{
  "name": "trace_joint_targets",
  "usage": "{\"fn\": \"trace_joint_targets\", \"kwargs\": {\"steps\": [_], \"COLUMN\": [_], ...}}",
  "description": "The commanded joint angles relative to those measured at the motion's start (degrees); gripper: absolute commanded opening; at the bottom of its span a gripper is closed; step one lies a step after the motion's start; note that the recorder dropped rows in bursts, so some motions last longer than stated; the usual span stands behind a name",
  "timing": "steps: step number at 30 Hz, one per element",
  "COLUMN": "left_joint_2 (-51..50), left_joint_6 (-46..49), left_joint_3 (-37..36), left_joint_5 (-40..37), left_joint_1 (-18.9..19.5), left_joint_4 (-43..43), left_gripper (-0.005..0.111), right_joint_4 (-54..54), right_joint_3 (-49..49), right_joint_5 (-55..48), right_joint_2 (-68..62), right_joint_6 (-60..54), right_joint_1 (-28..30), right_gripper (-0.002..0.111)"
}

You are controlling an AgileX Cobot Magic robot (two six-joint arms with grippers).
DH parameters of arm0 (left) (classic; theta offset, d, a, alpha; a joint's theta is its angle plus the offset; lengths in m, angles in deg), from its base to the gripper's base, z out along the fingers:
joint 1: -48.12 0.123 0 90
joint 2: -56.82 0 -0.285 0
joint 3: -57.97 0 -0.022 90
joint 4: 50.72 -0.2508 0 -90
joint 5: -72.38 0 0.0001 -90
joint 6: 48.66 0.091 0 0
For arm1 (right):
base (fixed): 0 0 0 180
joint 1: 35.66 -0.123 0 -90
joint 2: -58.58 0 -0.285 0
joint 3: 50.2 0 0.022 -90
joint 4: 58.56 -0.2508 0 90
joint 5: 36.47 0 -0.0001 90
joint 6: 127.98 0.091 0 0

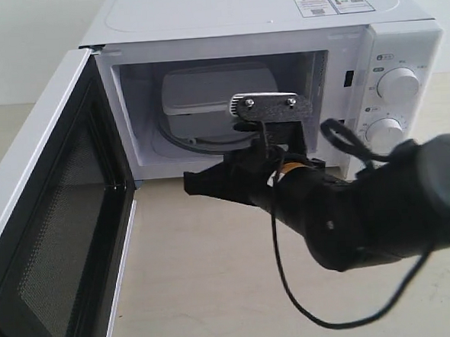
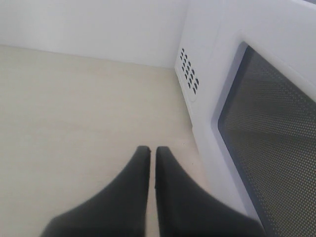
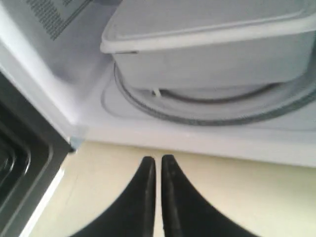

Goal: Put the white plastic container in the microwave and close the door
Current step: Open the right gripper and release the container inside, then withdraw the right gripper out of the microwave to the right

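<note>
The white plastic container sits inside the open microwave, on the glass turntable. In the right wrist view the container rests lid up just beyond the cavity's front sill. My right gripper is shut and empty, hovering over the tabletop just outside the opening, its fingertips apart from the container. The door stands swung wide to the left, black mesh inner face showing. My left gripper is shut on nothing, low over the table beside the door's outer window. It is hidden in the exterior view.
Two round knobs sit on the control panel at the right. A black cable loops below my right arm. Vent holes mark the microwave's side wall. The pale wooden tabletop stretches before the microwave.
</note>
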Motion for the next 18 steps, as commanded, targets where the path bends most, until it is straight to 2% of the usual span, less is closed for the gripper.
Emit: {"fn": "trace_joint_targets", "kwargs": {"steps": [1, 7, 10, 18], "left_joint_2": [0.2, 0.2, 0.2, 0.2], "left_joint_6": [-0.3, -0.3, -0.3, -0.3], "left_joint_3": [-0.2, -0.2, -0.2, -0.2], "left_joint_5": [0.0, 0.0, 0.0, 0.0], "left_joint_1": [0.1, 0.1, 0.1, 0.1], "left_joint_4": [0.0, 0.0, 0.0, 0.0], "left_gripper": [0.004, 0.004, 0.004, 0.004], "right_joint_4": [-0.1, -0.1, -0.1, 4.6], "right_joint_3": [-6.3, -9.0, -9.0, -8.9], "right_joint_5": [-7.3, -26.7, -36.5, -49.7], "right_joint_2": [10.2, 23.5, 29.5, 42.6], "right_joint_6": [-3.2, -11.4, -12.1, -10.5], "right_joint_1": [-0.1, -0.1, -0.1, -0.1], "right_gripper": [0.000, 0.000, 0.000, 0.000]}}
